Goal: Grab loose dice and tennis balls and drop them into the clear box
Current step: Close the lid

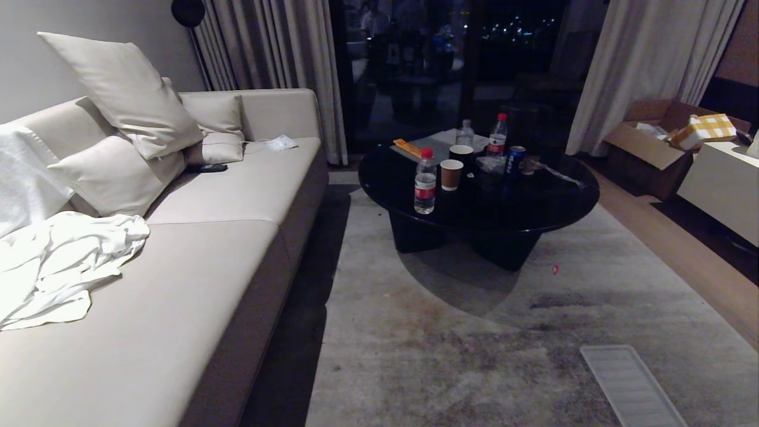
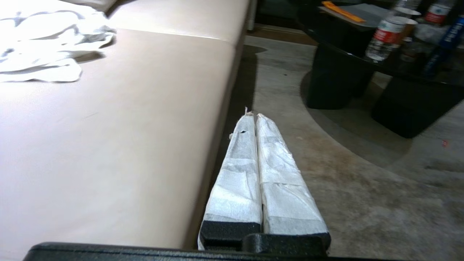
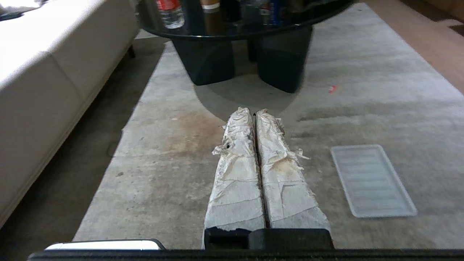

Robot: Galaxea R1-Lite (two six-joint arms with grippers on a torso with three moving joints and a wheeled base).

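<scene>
On the left, a long sofa [image 1: 195,249] is seen, with pillows [image 1: 127,95] and a white cloth [image 1: 65,261] heaped on the seat. In the left wrist view the left gripper [image 2: 253,116] is seen beside the sofa's edge; its two wrapped fingers are pressed together and nothing is held.

In the middle stands a round black table [image 1: 533,201] with water bottles [image 1: 425,184], paper cups [image 1: 451,174] and a can [image 1: 515,160] on top. A small red speck [image 1: 555,269] is seen on the rug [image 1: 450,356] just in front of the table, too small to be named.

On the right, a flat ribbed panel [image 1: 628,385] lies on the rug. The right gripper [image 3: 253,113] hangs over the rug, near that panel, fingers pressed together and empty.

No dice, no tennis balls and no clear box can be found in any view, so nothing has been picked up yet.

Things could go wrong from here. The ribbed panel could be taken for the box, since it is see-through too. The red speck could be taken for the red die. If a search is driven close to the table, a bottle or cup could be knocked over.
</scene>
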